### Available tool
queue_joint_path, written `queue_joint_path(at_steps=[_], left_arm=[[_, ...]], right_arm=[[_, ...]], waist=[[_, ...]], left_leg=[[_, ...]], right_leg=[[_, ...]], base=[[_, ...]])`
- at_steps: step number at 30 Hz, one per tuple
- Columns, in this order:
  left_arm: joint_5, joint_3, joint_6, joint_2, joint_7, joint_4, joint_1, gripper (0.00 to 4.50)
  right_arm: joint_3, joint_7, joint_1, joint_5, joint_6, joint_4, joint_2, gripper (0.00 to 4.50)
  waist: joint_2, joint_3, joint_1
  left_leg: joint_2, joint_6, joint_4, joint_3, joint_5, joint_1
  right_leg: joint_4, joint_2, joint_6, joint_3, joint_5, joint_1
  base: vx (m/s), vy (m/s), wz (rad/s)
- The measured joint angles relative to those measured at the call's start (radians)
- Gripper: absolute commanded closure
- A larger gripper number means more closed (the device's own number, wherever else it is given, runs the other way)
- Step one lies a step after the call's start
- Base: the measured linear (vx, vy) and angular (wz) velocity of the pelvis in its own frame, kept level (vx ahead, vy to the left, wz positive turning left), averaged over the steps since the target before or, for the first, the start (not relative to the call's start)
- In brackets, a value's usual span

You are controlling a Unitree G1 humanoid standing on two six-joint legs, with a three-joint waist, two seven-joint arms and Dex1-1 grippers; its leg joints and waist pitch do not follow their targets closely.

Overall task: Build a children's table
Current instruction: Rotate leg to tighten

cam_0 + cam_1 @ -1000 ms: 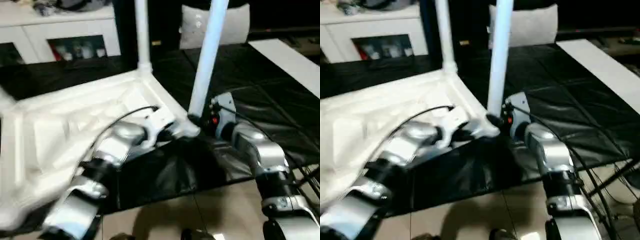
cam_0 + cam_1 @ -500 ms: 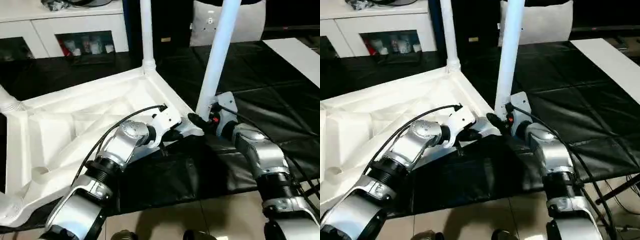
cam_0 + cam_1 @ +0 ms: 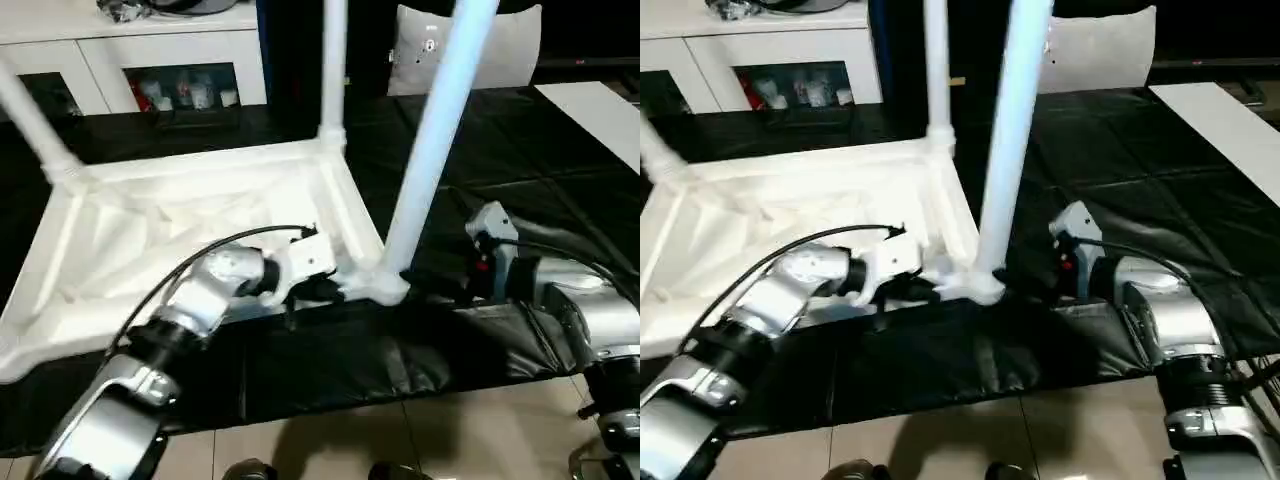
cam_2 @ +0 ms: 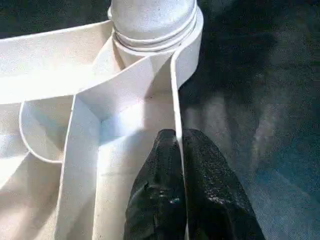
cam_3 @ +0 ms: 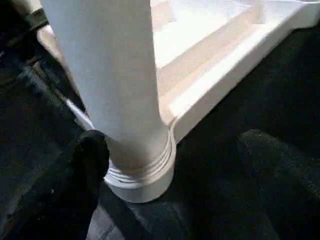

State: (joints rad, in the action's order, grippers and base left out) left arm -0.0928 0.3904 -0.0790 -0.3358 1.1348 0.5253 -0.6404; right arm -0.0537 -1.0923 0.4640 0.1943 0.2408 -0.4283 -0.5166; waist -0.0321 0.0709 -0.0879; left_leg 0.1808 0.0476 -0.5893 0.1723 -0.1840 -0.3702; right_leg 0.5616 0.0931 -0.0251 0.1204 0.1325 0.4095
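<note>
Table (image 3: 200, 215) lay upside down on the dark mat, legs rising.
Left gripper (image 4: 179, 150) pinched its rim; right gripper (image 5: 170, 165) gaped around the near leg (image 3: 435, 150). Likely next: checking seating.

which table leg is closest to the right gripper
The near-corner leg, the one leaning toward the camera. The right gripper sits at its base, jaws open; two of the other legs stand at far corners.
</note>
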Motion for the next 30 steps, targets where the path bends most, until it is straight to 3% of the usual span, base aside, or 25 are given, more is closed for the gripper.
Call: queue_joint_path(at_steps=[5,10,11,18,30], left_arm=[[0.012,0.011,0.033,-0.03,0.088,-0.01,0.004,4.5],[0.02,0.021,0.045,-0.037,0.121,-0.011,0.004,4.5],[0.02,0.021,0.045,-0.039,0.127,-0.014,0.005,4.5],[0.021,0.036,0.049,-0.041,0.148,-0.042,0.015,4.5],[0.021,0.039,0.055,-0.043,0.149,-0.046,0.017,4.5]], right_arm=[[-0.041,-0.103,0.0,-0.008,-0.057,-0.007,-0.029,0.07],[-0.045,-0.166,-0.001,0.011,-0.053,0.0,-0.028,0.07],[-0.049,-0.175,-0.002,0.015,-0.052,0.004,-0.028,0.34],[-0.071,-0.22,-0.01,0.043,-0.05,0.022,-0.014,0.89],[-0.076,-0.26,-0.014,0.053,-0.012,0.033,-0.011,1.73]], waist=[[0.0,0.0,-0.005],[0.0,0.0,-0.012],[0.0,0.0,-0.013],[0.0,0.0,-0.027],[0.001,0.0,-0.028]], left_leg=[[0.0,0.0,-0.001,0.0,0.0,0.0],[0.0,0.0,-0.001,0.0,0.0,0.0],[0.0,0.0,-0.001,0.0,0.0,0.0],[0.0,0.0,-0.001,0.0,0.0,0.0],[0.0,0.0,-0.002,0.0,0.0,0.0]], right_leg=[[0.0,0.0,0.0,0.0,0.0,-0.001],[0.0,0.0,0.0,0.0,0.0,-0.001],[0.0,0.0,0.0,0.0,0.0,-0.001],[0.0,0.0,0.0,0.0,0.0,-0.001],[0.001,0.0,0.0,0.0,0.0,-0.001]], base=[[0.0,0.0,0.0],[0.0,0.0,0.0],[0.0,0.0,0.0],[0.0,0.0,0.0],[0.0,0.0,0.0]])
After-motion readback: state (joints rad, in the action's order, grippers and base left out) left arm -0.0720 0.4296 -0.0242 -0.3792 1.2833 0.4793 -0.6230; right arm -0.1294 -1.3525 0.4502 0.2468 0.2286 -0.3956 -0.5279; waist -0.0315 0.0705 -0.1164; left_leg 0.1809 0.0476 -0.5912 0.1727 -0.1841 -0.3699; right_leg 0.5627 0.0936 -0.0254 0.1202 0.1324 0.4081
